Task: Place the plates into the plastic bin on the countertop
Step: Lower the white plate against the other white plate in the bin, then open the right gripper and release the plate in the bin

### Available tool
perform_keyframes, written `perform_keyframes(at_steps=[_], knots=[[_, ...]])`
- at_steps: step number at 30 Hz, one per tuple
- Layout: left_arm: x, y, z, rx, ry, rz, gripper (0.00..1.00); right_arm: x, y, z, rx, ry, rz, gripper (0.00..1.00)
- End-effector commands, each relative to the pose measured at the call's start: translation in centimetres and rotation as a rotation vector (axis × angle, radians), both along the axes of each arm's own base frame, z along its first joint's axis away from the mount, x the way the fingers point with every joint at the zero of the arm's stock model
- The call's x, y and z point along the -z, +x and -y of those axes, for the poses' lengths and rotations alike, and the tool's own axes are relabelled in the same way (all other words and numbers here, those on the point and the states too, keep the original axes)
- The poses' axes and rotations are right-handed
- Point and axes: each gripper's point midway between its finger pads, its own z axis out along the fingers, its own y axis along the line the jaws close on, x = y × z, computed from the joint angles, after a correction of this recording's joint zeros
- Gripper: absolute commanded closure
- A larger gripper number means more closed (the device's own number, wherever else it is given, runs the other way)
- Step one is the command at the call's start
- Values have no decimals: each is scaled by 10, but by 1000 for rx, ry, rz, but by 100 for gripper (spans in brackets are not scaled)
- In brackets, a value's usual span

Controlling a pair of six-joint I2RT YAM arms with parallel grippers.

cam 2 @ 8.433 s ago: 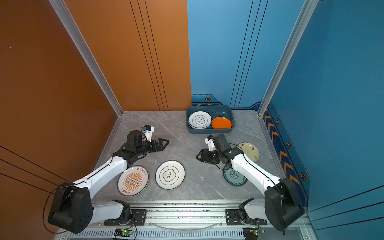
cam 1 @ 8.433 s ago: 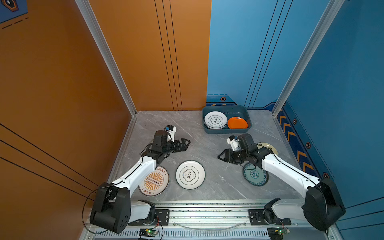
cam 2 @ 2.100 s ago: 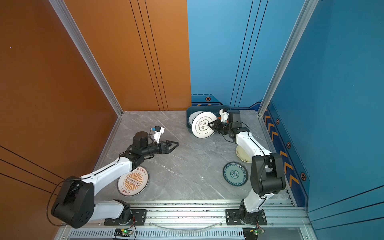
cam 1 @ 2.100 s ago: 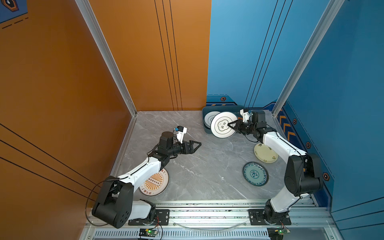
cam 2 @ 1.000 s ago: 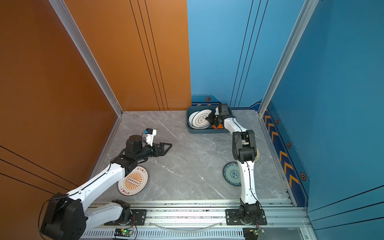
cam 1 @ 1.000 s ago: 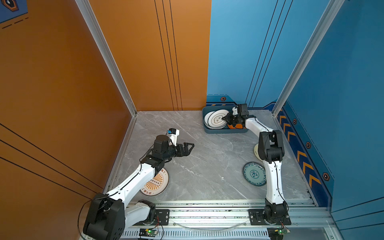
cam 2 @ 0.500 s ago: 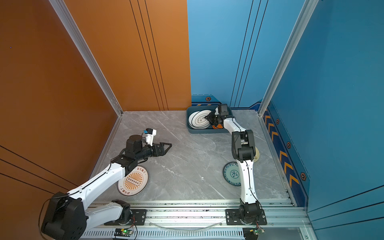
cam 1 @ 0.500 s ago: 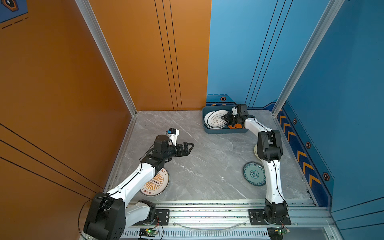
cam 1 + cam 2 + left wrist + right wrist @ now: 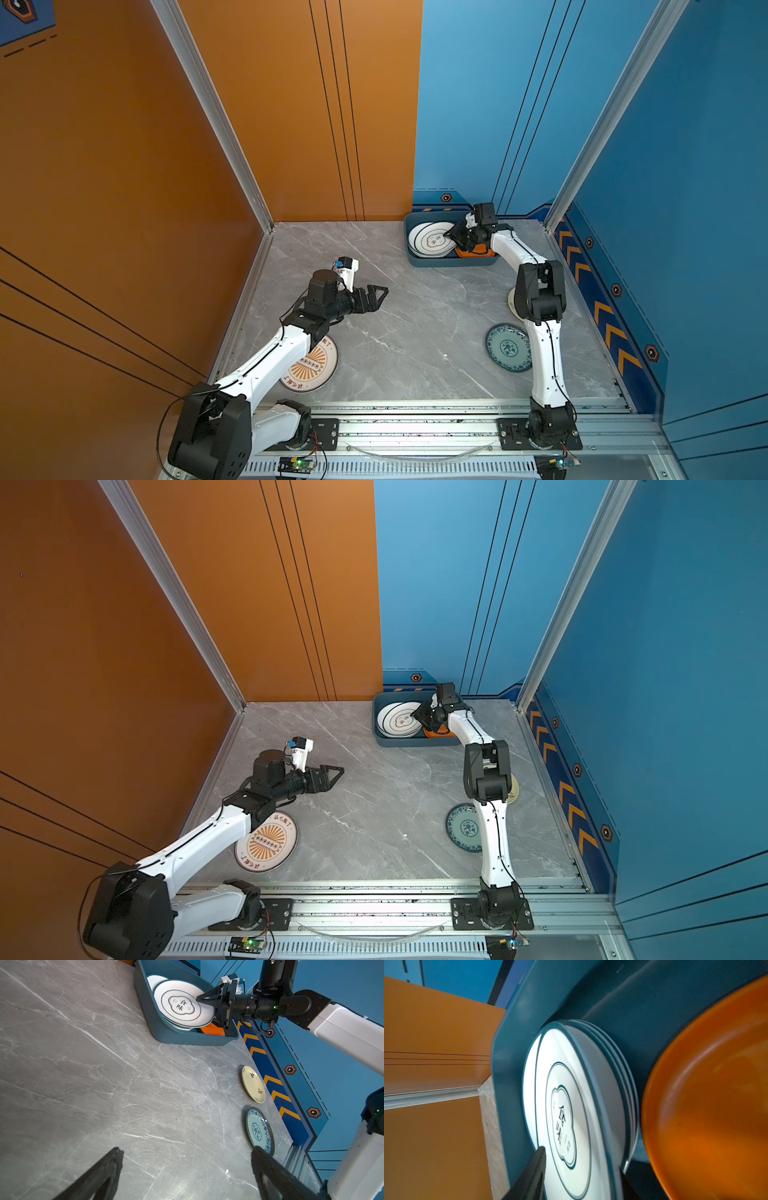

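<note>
Straddling the green-emblem plate, lying in the plastic bin, with the right gripper; clamping or released, cannot tell. Hovering the left gripper, spread wide, above the countertop.

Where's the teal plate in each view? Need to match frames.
Both top views: teal plate front right, just in front of the cream plate.
Left wrist: teal plate beside the cream plate.
Right wrist: not in view.
Shared landmark: bin, in all four views.

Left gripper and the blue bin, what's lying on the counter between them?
Nothing; bare counter runs from the left gripper to the bin, in both top views.
</note>
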Motion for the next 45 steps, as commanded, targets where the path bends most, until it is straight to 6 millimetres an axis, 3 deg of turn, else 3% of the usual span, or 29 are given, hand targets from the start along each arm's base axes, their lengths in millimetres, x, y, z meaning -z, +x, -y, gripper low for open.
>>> perform_keyframes(at_steps=[1,13,36,45], knots=[[3,0,-1,9,-1,-5,2,-5,-5,10,-6,-74,-7,55],[4,-1,-2,5,3,-6,2,3,-11,14,-19,-173,-25,54],[6,2,-2,5,-2,-9,2,18,-2,-9,-34,-217,-41,54],[6,1,-3,5,-1,-12,2,2,-8,2,-41,-317,-16,53]])
